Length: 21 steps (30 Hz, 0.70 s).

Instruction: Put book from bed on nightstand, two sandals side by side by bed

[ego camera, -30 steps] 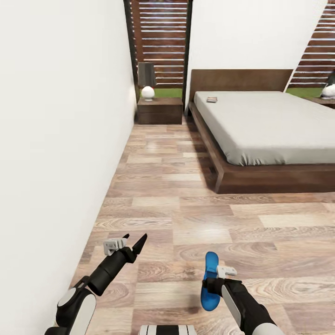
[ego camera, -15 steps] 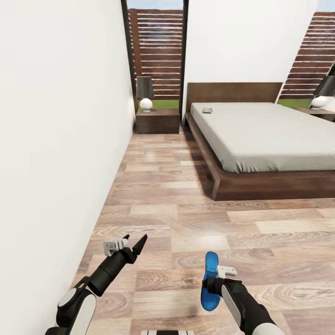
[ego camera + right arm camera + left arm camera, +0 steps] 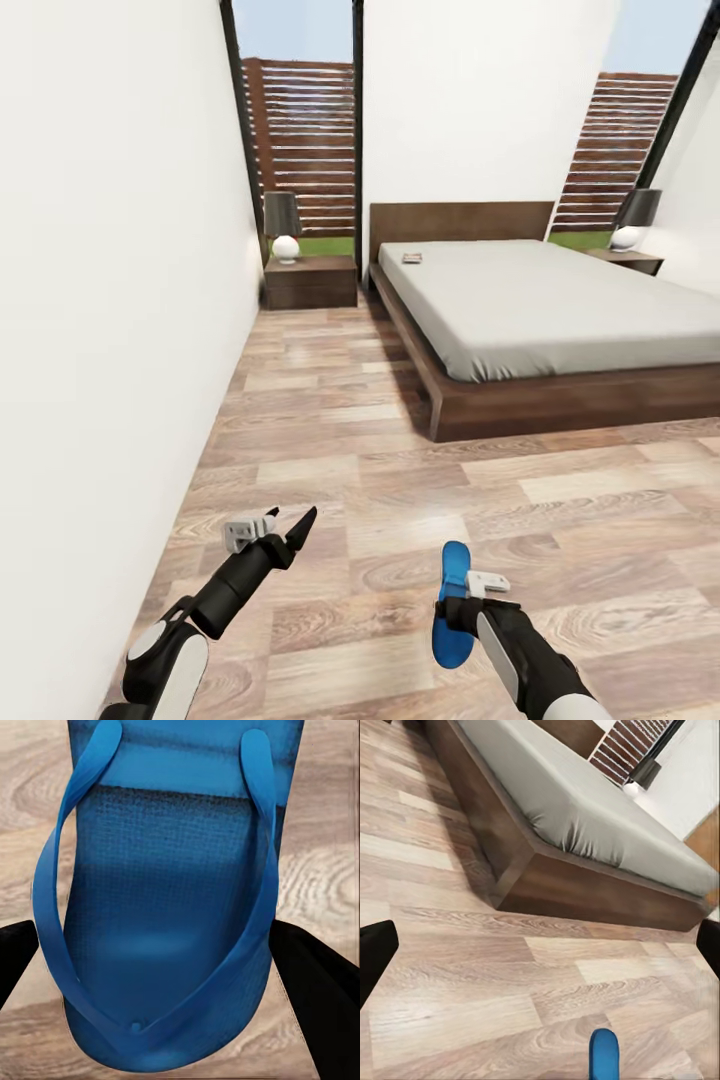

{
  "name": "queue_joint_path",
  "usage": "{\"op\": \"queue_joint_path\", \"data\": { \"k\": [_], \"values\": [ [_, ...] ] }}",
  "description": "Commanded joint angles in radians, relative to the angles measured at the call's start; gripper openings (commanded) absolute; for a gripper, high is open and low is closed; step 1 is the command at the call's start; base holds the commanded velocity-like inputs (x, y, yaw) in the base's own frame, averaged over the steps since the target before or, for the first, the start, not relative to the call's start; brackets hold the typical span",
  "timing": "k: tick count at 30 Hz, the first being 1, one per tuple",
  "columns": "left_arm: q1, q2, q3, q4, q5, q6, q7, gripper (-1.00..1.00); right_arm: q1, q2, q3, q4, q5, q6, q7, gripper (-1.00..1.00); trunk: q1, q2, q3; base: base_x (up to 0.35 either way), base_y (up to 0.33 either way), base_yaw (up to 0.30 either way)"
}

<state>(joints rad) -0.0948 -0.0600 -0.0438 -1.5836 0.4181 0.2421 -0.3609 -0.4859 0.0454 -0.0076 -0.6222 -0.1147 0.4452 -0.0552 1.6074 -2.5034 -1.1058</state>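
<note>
A bright blue sandal (image 3: pixel 452 603) is held over the wood floor, my right gripper (image 3: pixel 455 612) shut on it. In the right wrist view the sandal (image 3: pixel 171 892) shows its toe straps, with black fingers (image 3: pixel 319 986) on either side. My left gripper (image 3: pixel 287 522) is open and holds nothing; its fingers (image 3: pixel 373 954) stand wide apart. The sandal's tip (image 3: pixel 604 1055) also appears in the left wrist view. Ahead, the book (image 3: pixel 411 258) lies near the headboard on the bed (image 3: pixel 560 300). A nightstand (image 3: pixel 310 281) stands left of the bed, another nightstand (image 3: pixel 630 261) at its far side.
A white wall (image 3: pixel 110 300) runs close along my left. Each nightstand carries a lamp (image 3: pixel 283 226). Tall windows (image 3: pixel 300 140) with slatted fencing stand behind. An aisle of wood floor (image 3: pixel 320 400) leads between the wall and the bed frame (image 3: pixel 547 881).
The head view has swung up and to the right, so the bed and nightstand sit lower and further left, with more window showing. Both arms and the held sandal keep their places.
</note>
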Motion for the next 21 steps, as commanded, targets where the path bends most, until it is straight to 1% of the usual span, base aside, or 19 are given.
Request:
{"op": "queue_joint_path", "data": {
  "k": [1,3,6,8,9,10,12,15,16,17,19,20,21],
  "values": [
    [0.000,0.000,0.002,0.000,0.010,0.010,-0.002,1.00,0.000,0.000,-0.001,0.000,-0.012,0.002,-0.006,-1.00,-0.001,0.000,0.003,0.000,0.000,-0.282],
    [0.000,0.000,0.002,0.000,0.007,0.010,-0.002,1.00,0.000,-0.001,-0.002,0.002,-0.015,-0.022,-0.006,-1.00,-0.002,0.000,0.011,0.000,0.000,-0.283],
    [0.000,0.002,0.004,0.001,0.006,0.009,-0.002,1.00,0.000,-0.008,-0.003,0.005,-0.017,-0.113,-0.006,-1.00,-0.003,0.001,0.022,0.000,0.000,-0.283],
    [0.000,0.004,0.006,0.011,0.005,0.010,-0.002,1.00,0.001,-0.011,-0.004,0.006,-0.018,-0.160,-0.005,-1.00,-0.004,0.002,0.030,0.000,0.000,-0.283],
    [0.000,0.005,0.007,0.023,0.004,0.010,-0.002,1.00,0.002,-0.013,-0.005,0.006,-0.018,-0.170,-0.005,-1.00,-0.004,0.002,0.034,0.000,0.000,-0.283],
    [0.000,0.006,0.008,0.043,0.002,0.010,-0.002,1.00,0.004,-0.024,-0.005,0.006,-0.019,-0.179,-0.004,-1.00,-0.005,0.002,0.038,0.000,0.000,-0.281],
    [0.000,0.007,0.008,0.065,-0.016,0.010,-0.002,1.00,0.006,-0.057,-0.007,0.006,-0.020,-0.183,0.000,-1.00,-0.006,0.003,0.046,0.000,0.000,-0.270],
    [0.000,0.009,0.010,0.087,-0.066,0.009,-0.004,1.00,0.007,-0.132,-0.009,0.006,-0.028,-0.185,0.032,-1.00,-0.007,0.003,0.057,0.000,0.000,-0.245],
    [0.000,0.010,0.012,0.109,-0.090,0.009,-0.004,1.00,0.007,-0.178,-0.011,0.007,-0.060,-0.186,0.082,-1.00,-0.007,0.003,0.061,0.000,0.000,-0.222],
    [0.000,0.010,0.012,0.126,-0.097,0.009,-0.004,1.00,0.007,-0.199,-0.012,0.008,-0.086,-0.186,0.106,-1.00,-0.011,0.010,0.064,0.000,0.000,-0.218],
    [0.000,0.017,0.013,0.163,-0.105,0.007,-0.005,1.00,0.008,-0.234,-0.012,0.020,-0.142,-0.186,0.148,-1.00,-0.019,0.024,0.070,0.000,0.000,-0.214],
    [0.000,0.021,0.013,0.171,-0.106,0.007,-0.005,1.00,0.008,-0.242,-0.012,0.026,-0.154,-0.186,0.158,-1.00,-0.023,0.031,0.074,0.000,0.000,-0.213],
    [0.000,0.031,0.014,0.184,-0.107,0.006,-0.005,1.00,0.009,-0.255,-0.012,0.038,-0.175,-0.186,0.178,-1.00,-0.027,0.038,0.077,0.000,0.000,-0.212]
  ]
}}
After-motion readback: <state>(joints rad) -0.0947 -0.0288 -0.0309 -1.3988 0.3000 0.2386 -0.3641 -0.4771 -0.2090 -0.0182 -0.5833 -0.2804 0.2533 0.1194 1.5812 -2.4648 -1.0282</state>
